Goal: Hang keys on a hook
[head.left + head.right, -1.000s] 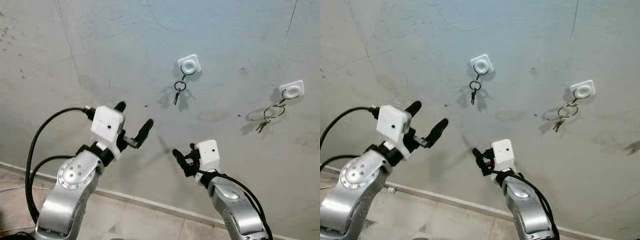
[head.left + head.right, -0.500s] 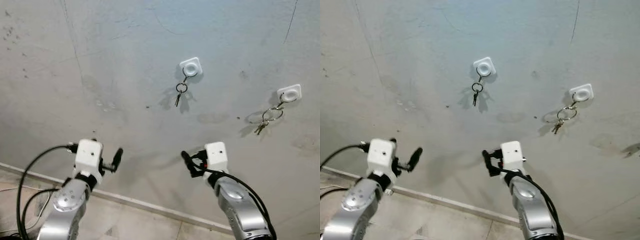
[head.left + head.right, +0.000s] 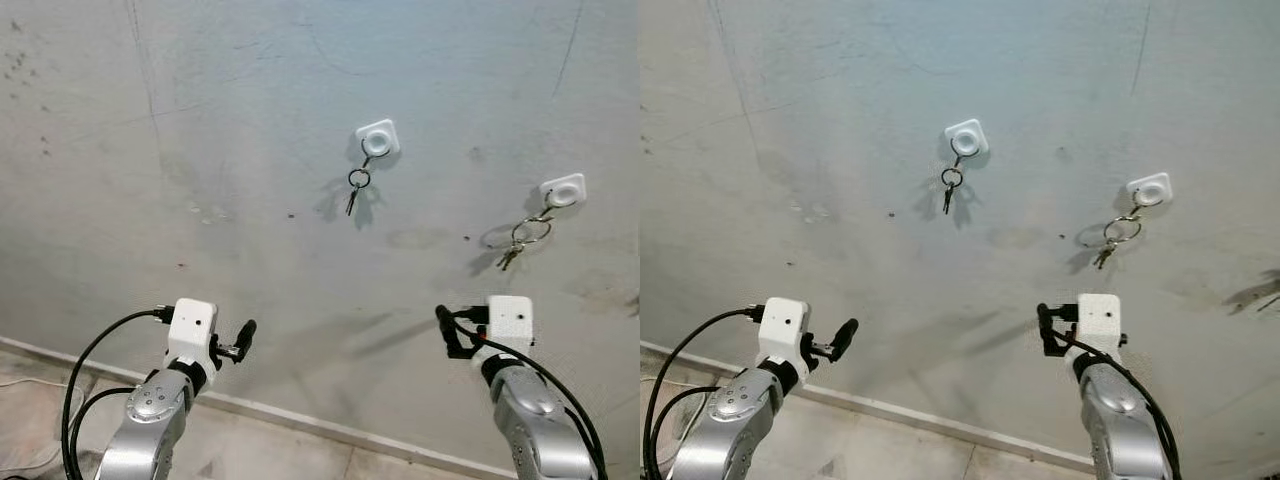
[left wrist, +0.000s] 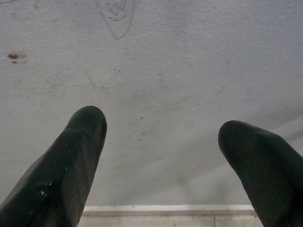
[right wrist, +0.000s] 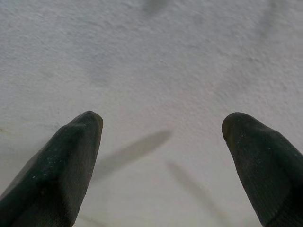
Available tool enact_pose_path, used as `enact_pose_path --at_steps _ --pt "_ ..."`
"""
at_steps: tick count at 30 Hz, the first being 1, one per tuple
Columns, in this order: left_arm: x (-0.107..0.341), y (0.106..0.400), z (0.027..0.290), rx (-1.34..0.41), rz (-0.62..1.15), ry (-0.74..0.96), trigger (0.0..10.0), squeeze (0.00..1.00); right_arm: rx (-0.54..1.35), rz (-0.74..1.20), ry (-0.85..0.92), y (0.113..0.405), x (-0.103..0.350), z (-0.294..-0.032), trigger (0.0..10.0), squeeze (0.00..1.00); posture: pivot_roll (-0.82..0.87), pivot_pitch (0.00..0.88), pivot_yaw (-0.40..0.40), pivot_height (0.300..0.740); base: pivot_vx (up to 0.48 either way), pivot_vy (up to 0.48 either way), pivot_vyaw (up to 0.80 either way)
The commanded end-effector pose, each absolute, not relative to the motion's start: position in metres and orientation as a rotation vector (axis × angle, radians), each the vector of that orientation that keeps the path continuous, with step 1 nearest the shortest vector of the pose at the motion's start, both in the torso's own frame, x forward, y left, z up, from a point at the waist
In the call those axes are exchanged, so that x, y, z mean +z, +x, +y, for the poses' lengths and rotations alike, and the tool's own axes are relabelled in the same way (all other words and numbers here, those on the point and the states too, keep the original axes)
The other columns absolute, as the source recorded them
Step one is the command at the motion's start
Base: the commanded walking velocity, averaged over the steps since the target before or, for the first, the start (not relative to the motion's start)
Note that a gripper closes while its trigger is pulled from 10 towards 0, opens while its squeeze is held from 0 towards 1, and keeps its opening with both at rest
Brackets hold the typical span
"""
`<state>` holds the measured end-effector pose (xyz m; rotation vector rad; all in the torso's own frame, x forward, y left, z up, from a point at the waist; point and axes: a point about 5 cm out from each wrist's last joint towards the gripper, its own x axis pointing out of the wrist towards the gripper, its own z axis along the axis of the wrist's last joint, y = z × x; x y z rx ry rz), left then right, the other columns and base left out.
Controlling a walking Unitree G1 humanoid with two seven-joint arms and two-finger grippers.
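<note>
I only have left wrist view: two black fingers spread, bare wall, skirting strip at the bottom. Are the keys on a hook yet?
Observer: Yes. A small key ring hangs from the left white hook on the wall.
Operator: Any other hook?
Observer: A second white hook sits further right and a little lower, with a bigger key bunch hanging from it.
Operator: Where's my left gripper relative to them?
Observer: The left gripper is low, near the skirting, well below and left of both hooks.
Operator: Right one holding anything?
Observer: No. The right gripper is open with only wall between its fingers, held low under the second hook.
</note>
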<state>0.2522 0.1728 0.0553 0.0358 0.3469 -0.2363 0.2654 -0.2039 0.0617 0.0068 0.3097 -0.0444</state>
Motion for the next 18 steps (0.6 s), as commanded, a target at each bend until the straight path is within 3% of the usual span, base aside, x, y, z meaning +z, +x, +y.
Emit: enact_pose_path --at_steps 1,12,18 --pt "0.053 0.251 0.167 -0.271 0.351 0.018 10.0 0.0 -0.04 0.291 0.032 0.266 0.067 -0.201 10.0 0.0 0.17 0.0 -0.169 0.74 0.0 0.0 -0.74" --pt "0.052 0.245 0.161 -0.35 0.375 0.035 10.0 0.0 -0.056 0.33 0.083 0.25 0.054 -0.192 10.0 0.0 0.16 0.011 -0.12 0.74 0.0 0.0 -0.74" --pt "0.053 0.242 0.161 -0.385 0.387 0.05 10.0 0.0 -0.046 0.328 0.109 0.246 0.051 -0.187 10.0 0.0 0.17 0.029 -0.115 0.74 0.0 0.0 0.0"
